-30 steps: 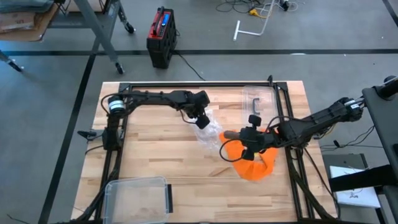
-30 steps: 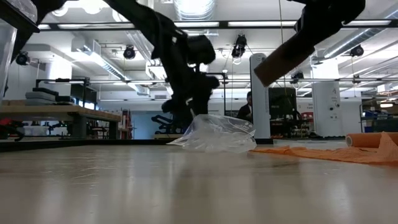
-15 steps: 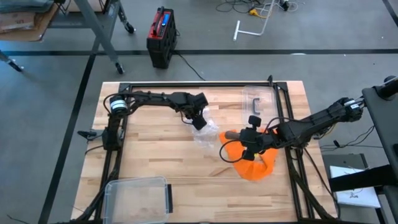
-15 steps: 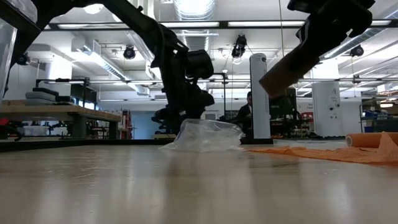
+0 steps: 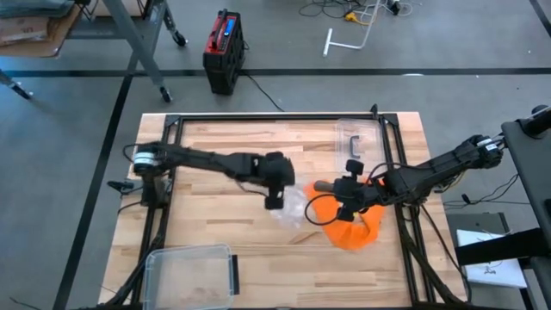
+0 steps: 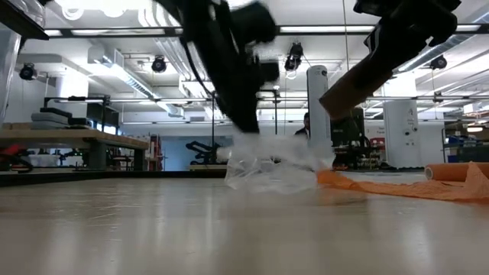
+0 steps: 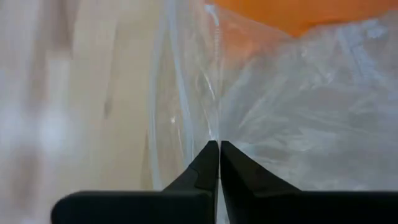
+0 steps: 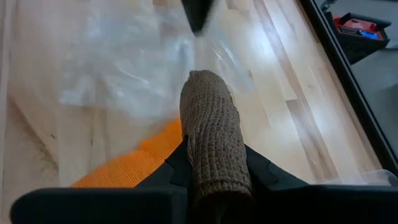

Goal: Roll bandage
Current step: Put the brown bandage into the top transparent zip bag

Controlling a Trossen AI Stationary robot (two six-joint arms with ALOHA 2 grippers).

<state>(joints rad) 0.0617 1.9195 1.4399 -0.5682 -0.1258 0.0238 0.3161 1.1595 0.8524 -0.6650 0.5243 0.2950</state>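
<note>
Brown rolled bandage sits clamped between the two dark fingers of the right end effector, and it is lifted above the wooden surface, not touching it. In the low view this roll hangs tilted in the air, one end higher than the other. The right arm reaches in from the right edge of the surface toward its middle.

Under and beside the right end effector lies an orange cloth, spread flat near the right edge, a little toward the near side. Its edge touches a clear plastic bag, which lies crumpled about the middle of the surface.

The left end effector is at the bag, coming from the left edge. In the left wrist view its fingers are pressed together on a fold of the clear plastic, so the bag is pinched. In the low view the bag rests on the surface with the left arm above it, blurred.

A clear plastic container stands at the near left corner of the surface. Another clear lid or tray lies near the far right corner, well apart from the bag.
</note>
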